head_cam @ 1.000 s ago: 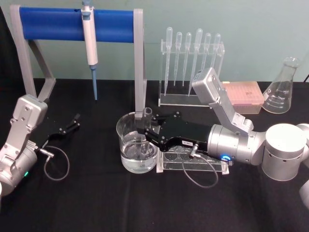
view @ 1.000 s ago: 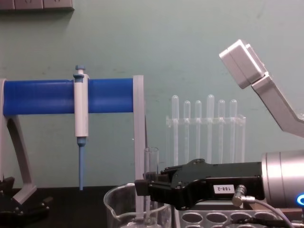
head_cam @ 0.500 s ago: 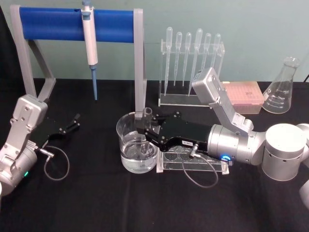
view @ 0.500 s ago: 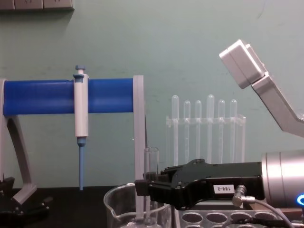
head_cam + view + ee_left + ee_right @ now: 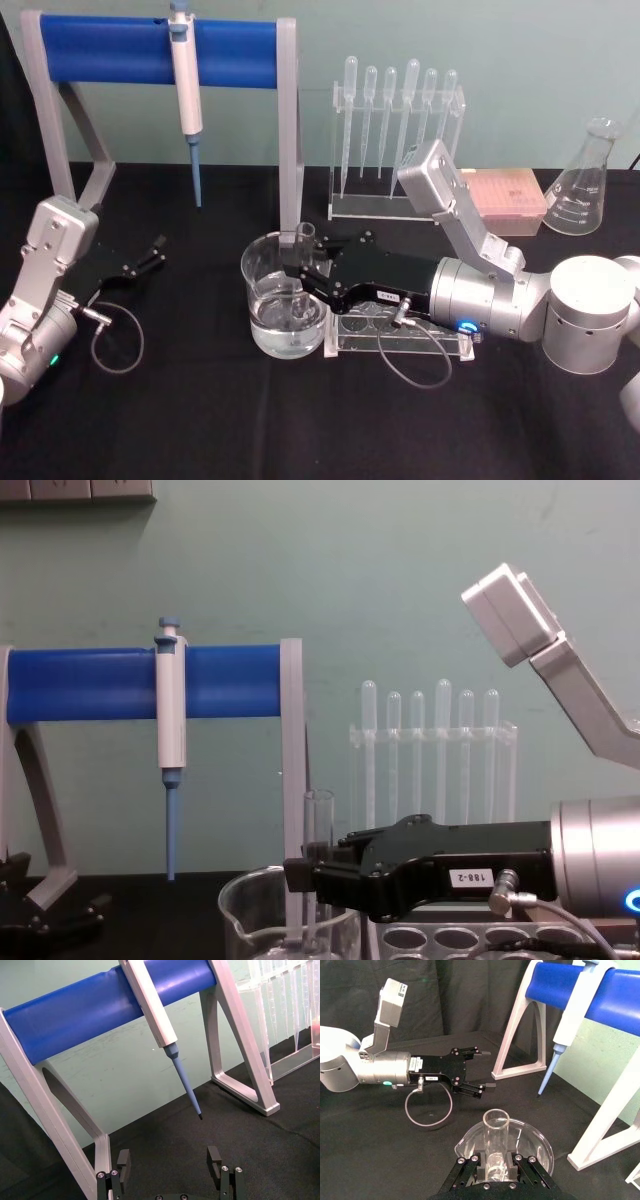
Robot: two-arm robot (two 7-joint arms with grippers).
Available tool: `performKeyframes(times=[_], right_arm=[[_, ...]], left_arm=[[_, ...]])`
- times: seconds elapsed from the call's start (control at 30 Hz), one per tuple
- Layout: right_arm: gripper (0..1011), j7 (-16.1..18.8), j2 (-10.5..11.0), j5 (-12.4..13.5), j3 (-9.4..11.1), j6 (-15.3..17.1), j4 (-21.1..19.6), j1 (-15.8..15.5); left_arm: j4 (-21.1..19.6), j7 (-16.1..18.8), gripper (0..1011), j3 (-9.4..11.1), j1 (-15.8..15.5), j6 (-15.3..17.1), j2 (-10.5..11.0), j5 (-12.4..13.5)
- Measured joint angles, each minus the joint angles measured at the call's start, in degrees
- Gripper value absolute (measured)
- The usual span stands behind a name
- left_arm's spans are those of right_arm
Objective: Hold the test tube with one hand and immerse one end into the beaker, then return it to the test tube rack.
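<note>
1. Near the centre of the head view, the test tube (image 5: 303, 238) stands upright inside the beaker (image 5: 258, 300). Its open rimmed top pokes just above the beaker's rim.
2. It is a clear, straight-sided glass tube, much narrower than the beaker. In the chest view its upper part rises as a pale column at lower centre.
3. The right gripper (image 5: 298, 264), black with a small white number label, reaches in from the right of the frame. Its fingers are clamped on the tube's upper part, one on each side.
4. In the right wrist view the tube's body sits between the two black finger pads, with the beaker's wide rim behind it.
5. Clear liquid fills the beaker's lower part. Whether the tube's round bottom reaches it cannot be told.
6. Just right of the beaker, under the right gripper's body, lies the clear test tube rack (image 5: 410, 340) with its round holes.
7. At the left of the head view the left gripper (image 5: 152, 252) rests low over the black table (image 5: 200, 420), well apart from the beaker. Its fingers are spread with nothing between them.
8. Across the upper left a blue stand (image 5: 120, 48) carries a white pipettor (image 5: 186, 85).
</note>
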Motion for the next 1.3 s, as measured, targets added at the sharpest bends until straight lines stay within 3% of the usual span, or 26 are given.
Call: performKeyframes(times=[1.3], right_arm=[[225,0.0,0.0,0.0,0.0,0.0,0.0,0.0]], left_arm=[[0.0,0.0,1000,0.0,0.0,0.0,0.0,0.0]])
